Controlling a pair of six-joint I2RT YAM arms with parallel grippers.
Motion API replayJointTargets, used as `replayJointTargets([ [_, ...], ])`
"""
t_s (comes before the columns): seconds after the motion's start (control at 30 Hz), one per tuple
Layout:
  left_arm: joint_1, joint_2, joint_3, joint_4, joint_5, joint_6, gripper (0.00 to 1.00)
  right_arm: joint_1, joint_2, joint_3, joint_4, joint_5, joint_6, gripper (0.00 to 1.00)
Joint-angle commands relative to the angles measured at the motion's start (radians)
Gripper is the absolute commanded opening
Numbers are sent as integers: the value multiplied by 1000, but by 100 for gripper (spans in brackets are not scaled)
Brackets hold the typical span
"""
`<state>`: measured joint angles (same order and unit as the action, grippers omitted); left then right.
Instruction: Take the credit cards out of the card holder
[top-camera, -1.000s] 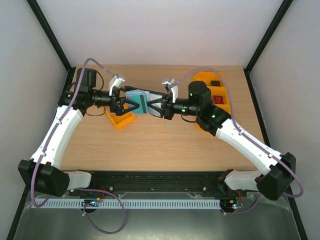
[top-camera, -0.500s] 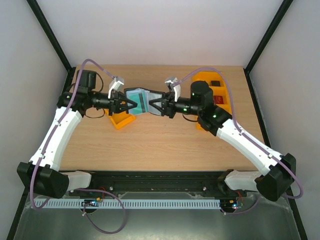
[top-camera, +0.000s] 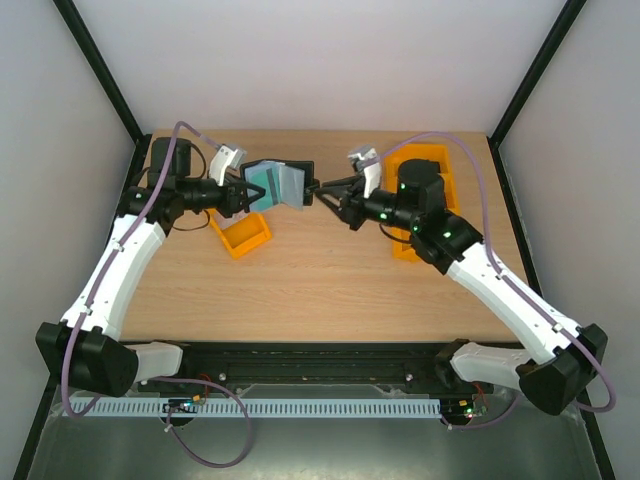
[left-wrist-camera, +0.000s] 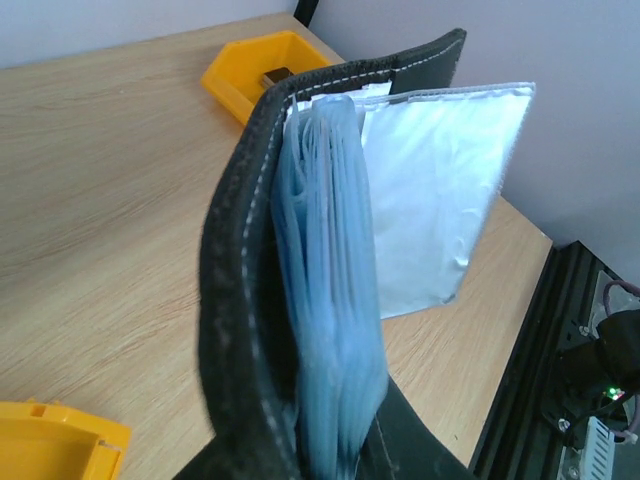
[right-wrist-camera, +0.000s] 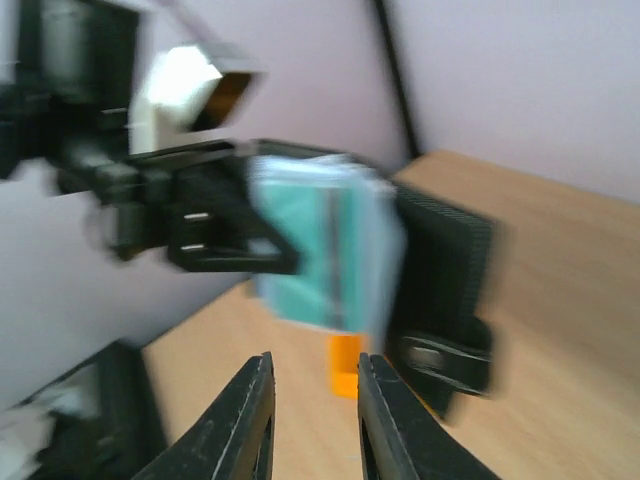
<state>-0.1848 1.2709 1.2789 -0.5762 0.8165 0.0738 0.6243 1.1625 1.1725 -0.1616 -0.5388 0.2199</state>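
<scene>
Top external view: the left hand (top-camera: 247, 193) was clamped on the card holder (top-camera: 288, 180), held open above the desk (top-camera: 320, 285) toward 11 o'clock, with the teal credit cards (top-camera: 262, 185) seated inside. At its 3 o'clock the right hand (top-camera: 320, 188) stood just clear, fingers slightly apart.

Right wrist view: motion blur covers all but the right gripper's fingers. The small black folding card holder (right-wrist-camera: 445, 260) and the thin teal-green plastic credit cards (right-wrist-camera: 310, 240) smear together, so the card count cannot be determined. The lower edge cuts off the right gripper (right-wrist-camera: 315, 370) below its fingers.

Left wrist view: the lower edge cuts off the card holder base. The frame corner crops the near orange plastic tray (left-wrist-camera: 50, 440). The dark item (left-wrist-camera: 272, 76) in the far orange plastic tray (left-wrist-camera: 225, 88) is too small to identify.

Top view: the card holder hides one fingertip of the left gripper (top-camera: 243, 194). The right arm (top-camera: 440, 225) covers most of the right-hand orange plastic tray (top-camera: 402, 248).
</scene>
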Motion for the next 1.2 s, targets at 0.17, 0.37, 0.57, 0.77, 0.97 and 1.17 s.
replayJointTargets([
  [0.17, 2, -25, 0, 13, 78, 3, 2, 86, 87, -96, 611, -397, 298, 21],
  [0.37, 2, -28, 14, -18, 189, 34, 2, 86, 189, -39, 463, -258, 273, 16],
  [0.57, 2, -30, 24, -48, 251, 71, 2, 61, 202, -26, 384, -183, 228, 15],
  [0.77, 2, -31, 42, -110, 334, 146, 2, 35, 218, -25, 387, -243, 231, 16],
  [0.97, 2, -30, 45, -121, 348, 160, 2, 35, 241, -22, 420, -356, 258, 18],
  [1.17, 2, -28, 46, -130, 367, 173, 2, 50, 251, -19, 419, -361, 261, 21],
])
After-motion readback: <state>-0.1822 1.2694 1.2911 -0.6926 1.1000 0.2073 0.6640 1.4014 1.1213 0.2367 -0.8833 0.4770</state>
